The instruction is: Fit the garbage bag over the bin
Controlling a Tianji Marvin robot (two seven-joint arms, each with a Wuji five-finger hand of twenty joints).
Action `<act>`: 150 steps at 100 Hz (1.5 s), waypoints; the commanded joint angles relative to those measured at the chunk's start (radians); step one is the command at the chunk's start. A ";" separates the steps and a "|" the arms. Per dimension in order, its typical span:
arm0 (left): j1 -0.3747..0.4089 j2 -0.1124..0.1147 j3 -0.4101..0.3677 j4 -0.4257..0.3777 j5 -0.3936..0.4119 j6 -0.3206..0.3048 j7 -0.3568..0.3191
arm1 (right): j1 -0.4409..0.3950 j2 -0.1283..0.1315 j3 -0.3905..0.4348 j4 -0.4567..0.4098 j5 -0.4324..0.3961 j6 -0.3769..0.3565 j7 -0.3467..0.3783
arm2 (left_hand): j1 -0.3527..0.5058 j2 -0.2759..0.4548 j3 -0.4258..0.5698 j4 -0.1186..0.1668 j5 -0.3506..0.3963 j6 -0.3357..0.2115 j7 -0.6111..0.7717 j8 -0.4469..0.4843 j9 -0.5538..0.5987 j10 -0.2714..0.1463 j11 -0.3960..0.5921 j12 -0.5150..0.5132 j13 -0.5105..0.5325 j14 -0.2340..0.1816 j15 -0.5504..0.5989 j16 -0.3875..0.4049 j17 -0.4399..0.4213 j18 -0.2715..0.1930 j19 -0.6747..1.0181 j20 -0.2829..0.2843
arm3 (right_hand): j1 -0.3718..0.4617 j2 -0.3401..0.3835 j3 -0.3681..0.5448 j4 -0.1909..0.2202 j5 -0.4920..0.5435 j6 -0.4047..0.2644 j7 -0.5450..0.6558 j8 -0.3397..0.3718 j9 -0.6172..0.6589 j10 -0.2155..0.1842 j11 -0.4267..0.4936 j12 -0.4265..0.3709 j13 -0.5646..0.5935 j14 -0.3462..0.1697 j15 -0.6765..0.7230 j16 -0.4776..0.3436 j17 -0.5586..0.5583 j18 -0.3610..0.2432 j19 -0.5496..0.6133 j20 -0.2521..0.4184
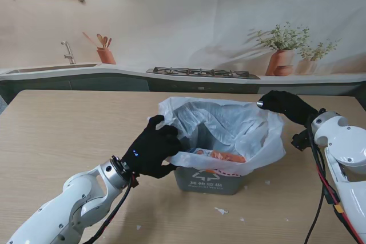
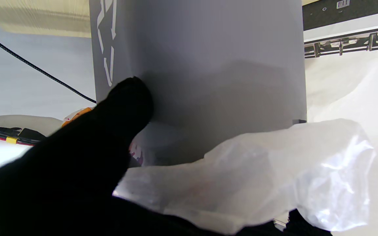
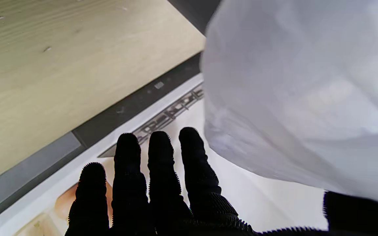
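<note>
A grey bin stands mid-table with a white garbage bag puffed up inside it and spilling over its rim. My left hand, in a black glove, is curled over the bag's left edge at the bin's left rim. In the left wrist view the thumb presses on the bin wall with bag film bunched in the hand. My right hand is at the bag's far right corner. Its fingers are straight, and the bag hangs between them and the thumb.
Small white scraps lie on the wooden table nearer to me than the bin. Something orange shows through the bag inside the bin. Cables run along my right arm. A printed kitchen backdrop stands behind the table's far edge.
</note>
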 commanded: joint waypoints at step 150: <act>0.010 0.008 0.020 0.051 0.011 -0.001 -0.024 | 0.065 -0.023 -0.184 0.066 -0.103 0.252 -0.132 | 0.042 0.001 0.042 0.052 0.050 -0.063 0.025 -0.013 0.000 -0.034 0.001 0.009 0.045 0.017 0.025 0.012 -0.006 -0.007 0.028 0.014 | 0.471 -0.273 0.598 -0.162 0.542 -0.128 0.484 0.125 0.678 0.061 0.286 0.244 0.493 0.086 0.345 0.108 0.239 0.108 0.067 -0.136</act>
